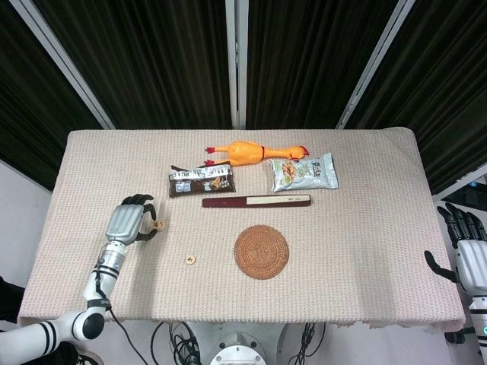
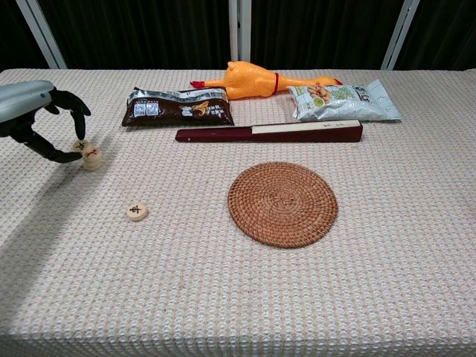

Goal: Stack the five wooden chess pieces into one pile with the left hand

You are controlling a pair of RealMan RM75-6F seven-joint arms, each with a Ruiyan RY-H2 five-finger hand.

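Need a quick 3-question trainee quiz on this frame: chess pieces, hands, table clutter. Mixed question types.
1. True or false: the left hand pinches a chess piece next to the short pile.
2. Which item lies nearest the lone chess piece? A rubber chicken B woven coaster C snack bag
3. Fill in: the right hand is off the table's ____ edge and holds nothing.

Key: 1 true; 2 B; 3 right
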